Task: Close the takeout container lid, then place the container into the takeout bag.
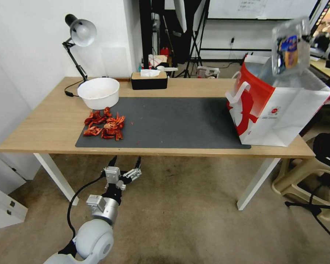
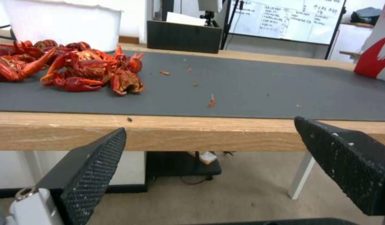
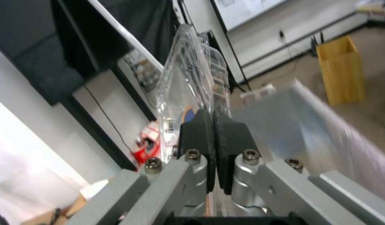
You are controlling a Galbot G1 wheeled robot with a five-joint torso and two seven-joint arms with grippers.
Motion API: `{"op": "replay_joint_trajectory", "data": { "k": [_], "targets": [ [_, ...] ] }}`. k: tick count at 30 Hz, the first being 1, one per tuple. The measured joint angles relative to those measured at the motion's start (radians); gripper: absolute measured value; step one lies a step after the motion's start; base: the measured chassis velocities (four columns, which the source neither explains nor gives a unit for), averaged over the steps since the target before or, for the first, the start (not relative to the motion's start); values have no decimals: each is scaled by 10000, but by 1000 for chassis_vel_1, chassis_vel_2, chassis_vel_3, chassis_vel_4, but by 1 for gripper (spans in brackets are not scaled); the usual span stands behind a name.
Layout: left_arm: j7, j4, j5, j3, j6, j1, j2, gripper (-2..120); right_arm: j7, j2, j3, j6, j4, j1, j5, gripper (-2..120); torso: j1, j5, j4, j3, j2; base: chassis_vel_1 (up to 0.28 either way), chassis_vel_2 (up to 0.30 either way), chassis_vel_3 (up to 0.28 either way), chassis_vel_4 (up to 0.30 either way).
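The takeout container (image 1: 290,46) hangs in the air, stood on edge, above the open top of the takeout bag (image 1: 282,113) at the table's right end. A blue and orange label shows on the clear plastic. In the right wrist view my right gripper (image 3: 211,117) is shut on the container's (image 3: 188,90) rim, its lid lying flat against the tray, with the bag's silvery lining (image 3: 292,125) beyond it. My left gripper (image 1: 125,160) stands open below the table's front edge, holding nothing. The left wrist view shows its fingers (image 2: 96,162) spread wide and a corner of the bag (image 2: 377,59).
On the grey mat (image 1: 179,121) lies a pile of red crayfish (image 1: 105,126), with a white bowl (image 1: 99,92) behind it. A black tissue box (image 1: 149,80) and a desk lamp (image 1: 79,35) stand at the back. A beige stool (image 1: 304,176) stands right of the table.
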Motion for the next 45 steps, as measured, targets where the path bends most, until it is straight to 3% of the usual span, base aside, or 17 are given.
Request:
{"op": "replay_joint_trajectory", "data": {
  "k": [3,6,14,16,18,21,22,26,27,30,36,38,45],
  "targets": [
    [-28,0,16,12,20,-4,-1,100,108,66,66,-4,9,-192,-21,0,0,0,0,0,0,0,0,0,0],
    [-50,-6,25,13,29,-3,-4,100,180,118,77,-2,-12,-272,-25,10,0,-2,2,0,0,0,0,0,0],
    [-97,-40,44,-1,53,41,-61,100,307,300,8,-3,58,-471,-71,37,0,-2,1,0,0,0,0,0,0],
    [-102,-47,47,-23,56,41,-66,100,221,342,-36,40,251,-568,-101,48,0,-2,1,0,0,0,0,0,0],
    [-102,-52,47,-28,58,38,-68,100,167,346,-52,87,329,-598,-109,51,1,-2,1,0,0,0,0,0,0],
    [-96,-79,47,-56,62,7,-85,100,-131,343,-107,545,950,-864,-328,68,1,-4,1,0,0,0,0,0,0],
    [-96,-79,47,-56,62,7,-85,100,-131,343,-107,545,950,-864,-328,68,1,-4,1,0,0,0,0,0,0],
    [-64,-127,50,-169,29,49,-92,100,-847,235,-111,1808,2115,-1609,-1701,87,0,-4,1,-1,1,0,0,0,0],
    [-64,-127,50,-169,29,49,-92,100,-847,235,-111,1808,2115,-1609,-1701,87,0,-4,1,-1,1,0,0,0,0],
    [58,-123,83,-299,-160,82,-87,100,-1585,131,-94,3353,3239,-2816,-3763,100,0,-3,1,-1,3,0,0,0,0],
    [136,-53,276,-427,-438,112,-168,100,-2130,107,249,4613,4207,-4472,-5337,110,0,-1,0,-1,2,0,0,0,0],
    [113,-18,469,-442,-454,174,-227,100,-2427,101,729,5347,4707,-5687,-6213,113,-1,-4,-1,-2,3,0,0,0,0],
    [57,54,756,-478,-519,277,-383,100,-2564,428,1414,6246,5348,-7633,-7212,114,0,-3,0,-1,3,0,0,0,0]
  ]
}}
